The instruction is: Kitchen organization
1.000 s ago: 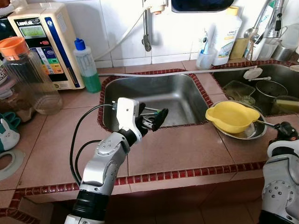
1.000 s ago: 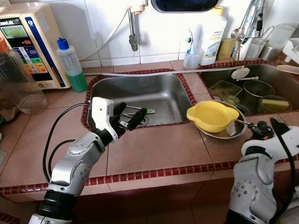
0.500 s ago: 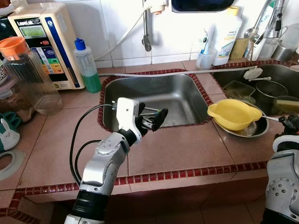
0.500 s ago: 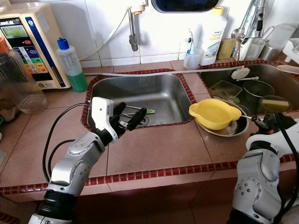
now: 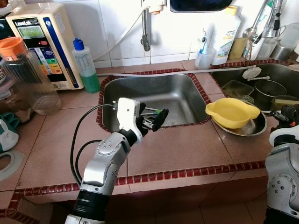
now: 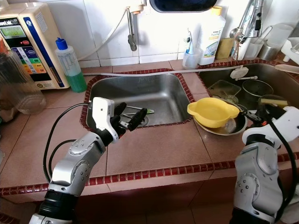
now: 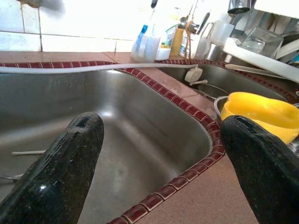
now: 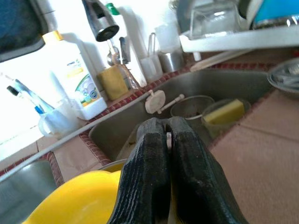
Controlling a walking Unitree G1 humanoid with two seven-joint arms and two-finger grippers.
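A yellow bowl (image 5: 231, 112) rests in a shallow steel dish (image 5: 256, 127) on the tiled strip between the two sinks. My right gripper (image 6: 258, 114) is at the dish's right side, shut on the thin metal handle of a spoon in the dish; in the right wrist view the pads (image 8: 154, 154) are pressed together with a sliver of metal between them. My left gripper (image 5: 152, 115) hovers open over the front edge of the left sink (image 5: 182, 95), holding nothing. Its two fingers (image 7: 65, 168) stand wide apart.
Loose utensils (image 6: 138, 110) lie in the left sink. The right sink (image 5: 233, 77) holds a pot (image 5: 268, 88), a container and a sponge. Along the back wall stand a water ioniser (image 5: 39, 42), a green bottle (image 5: 85, 65), a clear jar (image 5: 25, 77) and a detergent bottle (image 5: 223, 35).
My right gripper has drawn back and up toward the right sink, taking the steel dish and yellow bowl slightly with it. The left arm has stayed still.
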